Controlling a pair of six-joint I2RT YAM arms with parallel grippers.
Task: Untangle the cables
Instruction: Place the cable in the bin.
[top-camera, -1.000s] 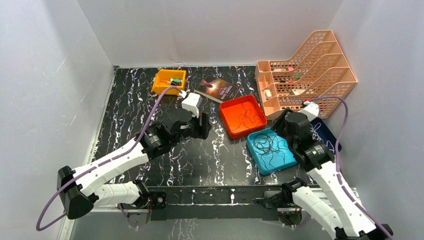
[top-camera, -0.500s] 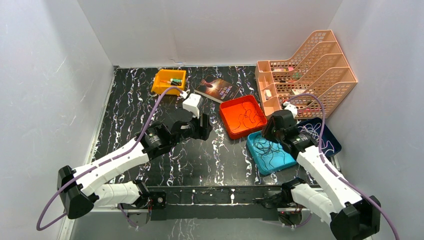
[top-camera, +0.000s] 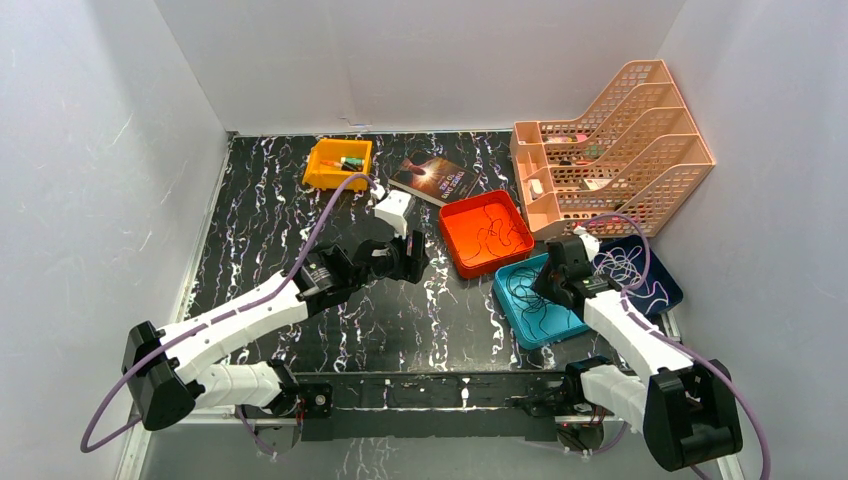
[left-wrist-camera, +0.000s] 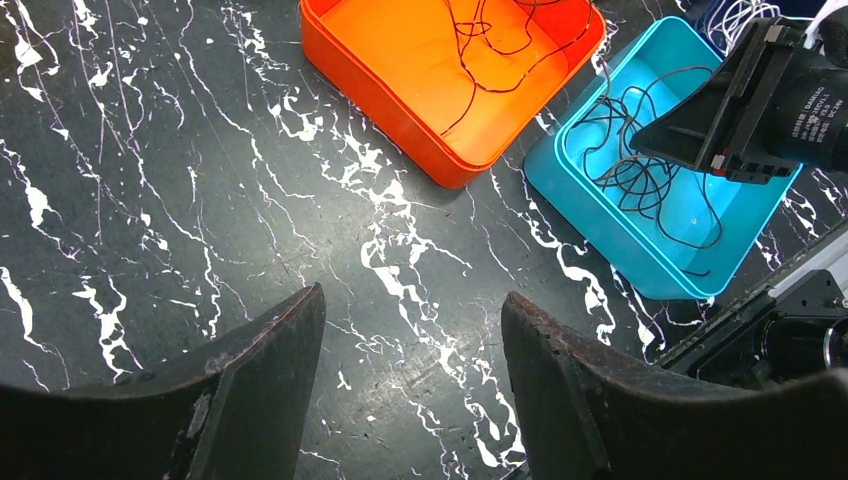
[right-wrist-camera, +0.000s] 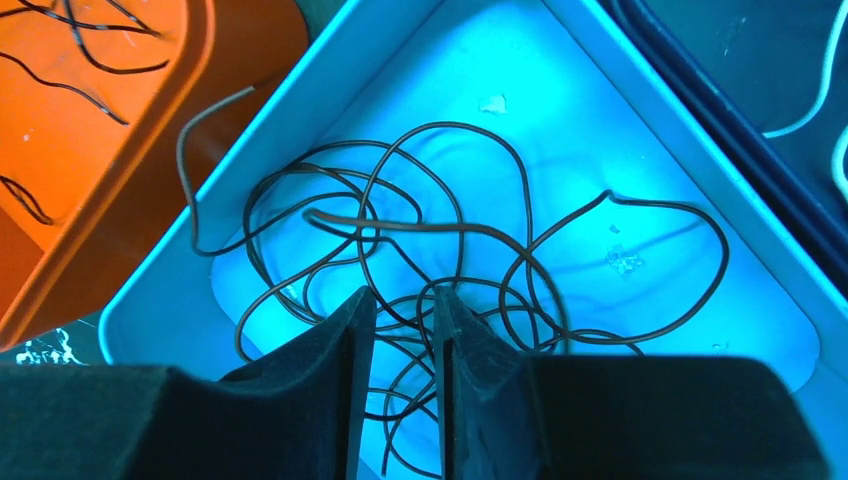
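A tabletop (top-camera: 250, 230) of black white-veined marble, seen from above. The left arm (top-camera: 240, 320) stretches from its base at the near left corner diagonally forward and to the right, running well above the stone with its elbow lifted slightly. The left gripper (left-wrist-camera: 410, 300) hangs over bare table just short of the orange tray (left-wrist-camera: 400, 110), jaws spread wide with nothing between them.

Behind it, at the far edge, sit a small yellow bin (top-camera: 322, 180) of oddments and a dark-covered book (top-camera: 432, 178). In the orange tray lies one thin dark cable (left-wrist-camera: 490, 45) in loose curls.

Touching that tray's near right corner is a teal tray (right-wrist-camera: 330, 90), which holds the main tangle of dark cables (right-wrist-camera: 450, 250), several overlapping loops, one loose end reaching over the tray's left wall.

The right arm (top-camera: 625, 335) rises from its base at the near right and leans forward and left, its wrist tipped down into the teal tray. The right gripper (right-wrist-camera: 402, 295) is poised at the near side of the tangle, jaws drawn narrow with a slim gap between them. Strands cross beneath that gap, but whether the fingers touch any of them cannot be made out.

To the right, just beside the teal tray, a navy tray (top-camera: 676, 292) carries a whitish cable (top-camera: 630, 262) in loose loops. Behind both stands a peach tiered file rack (top-camera: 640, 130).
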